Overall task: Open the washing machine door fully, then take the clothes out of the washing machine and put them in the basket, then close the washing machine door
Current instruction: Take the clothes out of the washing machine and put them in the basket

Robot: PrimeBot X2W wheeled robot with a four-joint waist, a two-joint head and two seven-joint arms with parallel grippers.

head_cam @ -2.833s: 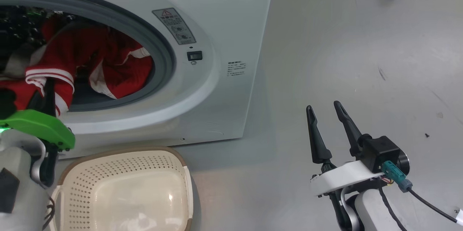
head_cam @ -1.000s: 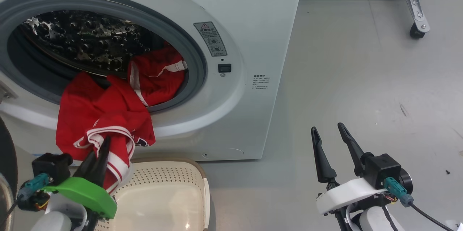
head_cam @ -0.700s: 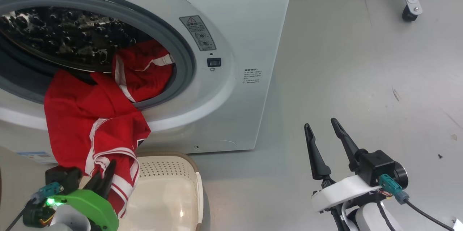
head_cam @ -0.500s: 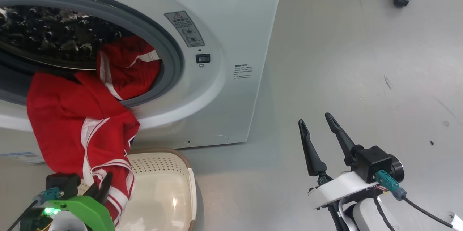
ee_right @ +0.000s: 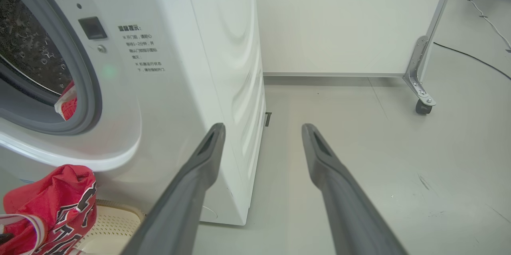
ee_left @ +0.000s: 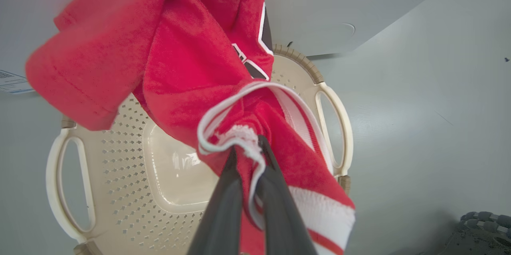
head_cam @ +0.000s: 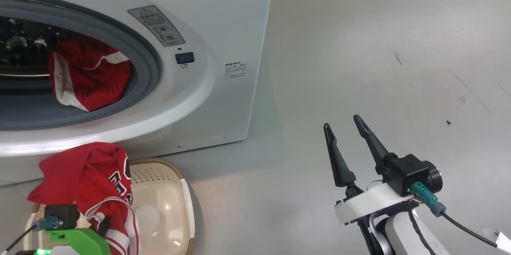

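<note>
One garment (ee_left: 191,59) hangs from left gripper (ee_left: 246,147) over basket (ee_left: 299,60) rim.

**Buried, cropped, unreadable**

Can't see the tips of the left gripper (ee_left: 247,146), buried in folds of the clothes (ee_left: 191,47). Can't read the small print (head_cam: 235,70) on the washing machine (head_cam: 239,7), itself cropped at top and left. Can't see the basket (head_cam: 187,207) whole: left part under red cloth, bottom cut off. Can't identify the dark ribbed shape (ee_left: 483,233) in the left wrist view's corner.
</note>
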